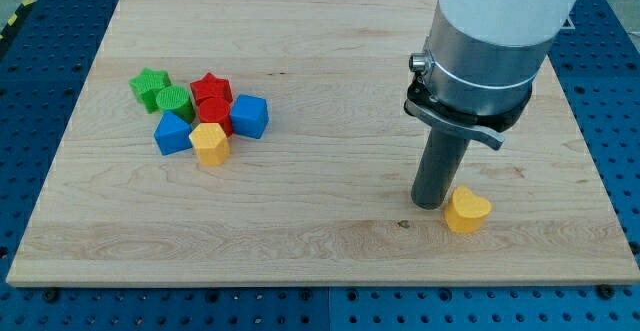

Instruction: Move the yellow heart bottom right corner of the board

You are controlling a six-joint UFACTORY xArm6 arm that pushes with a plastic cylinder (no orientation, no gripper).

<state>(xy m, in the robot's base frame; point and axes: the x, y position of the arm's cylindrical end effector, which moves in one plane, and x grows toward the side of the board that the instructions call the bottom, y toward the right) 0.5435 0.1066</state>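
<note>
The yellow heart (467, 211) lies on the wooden board (320, 241) in the lower right part of the view. My tip (431, 205) rests on the board just to the left of the heart, touching or nearly touching its left side. The rod rises from there into the large grey and white arm body (485, 46) at the view's top right.
A cluster of blocks sits at the view's left: a green star (149, 87), a green round block (173, 102), a red star (210, 89), a red block (214, 113), a blue cube (249, 116), a blue block (172, 133) and a yellow hexagon (210, 143).
</note>
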